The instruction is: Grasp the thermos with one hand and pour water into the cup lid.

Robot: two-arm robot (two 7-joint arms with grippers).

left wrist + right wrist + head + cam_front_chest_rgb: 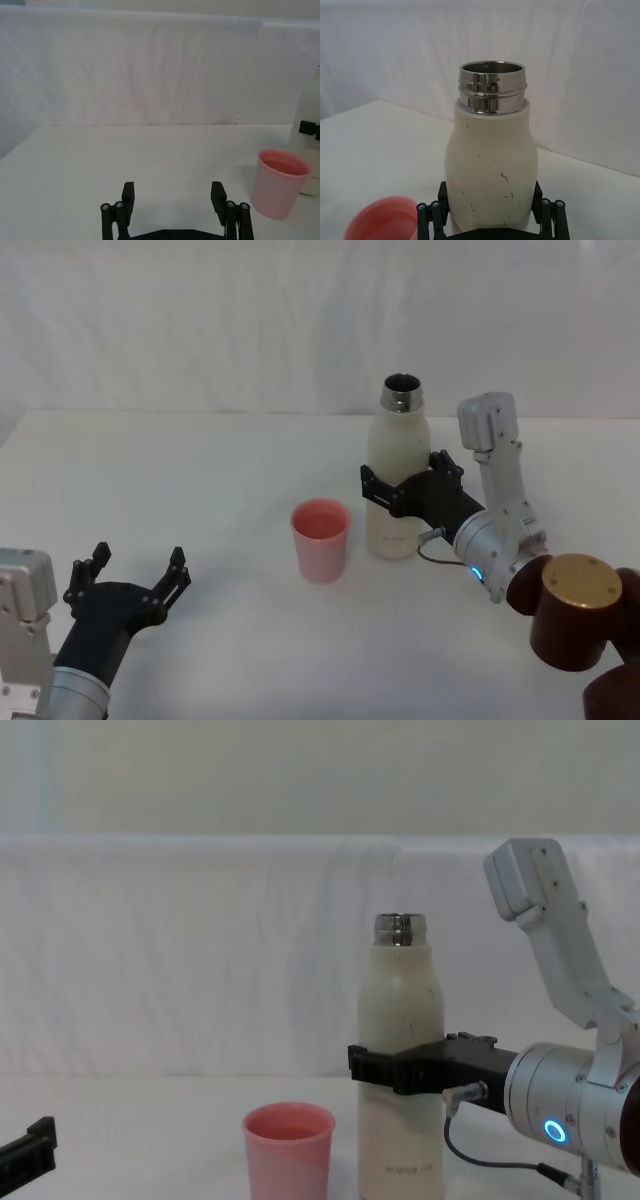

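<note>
The cream-white thermos (pixel 395 465) stands upright on the white table, its steel neck open at the top. My right gripper (pixel 405 474) reaches in from the right and is shut on the thermos at mid-height; in the right wrist view the fingers (pixel 441 200) press both sides of the thermos (pixel 490 160). The pink cup lid (pixel 320 538) stands upright just left of the thermos, a small gap apart. From the chest view the cup lid (pixel 288 1148) reaches over a third of the thermos (pixel 400 1010). My left gripper (pixel 138 562) rests open near the front left.
The white table (pixel 200 470) runs back to a white cloth backdrop (pixel 200 320). My right arm's brown joint (pixel 575 612) sits at the front right corner. Bare tabletop lies between the left gripper and the cup lid.
</note>
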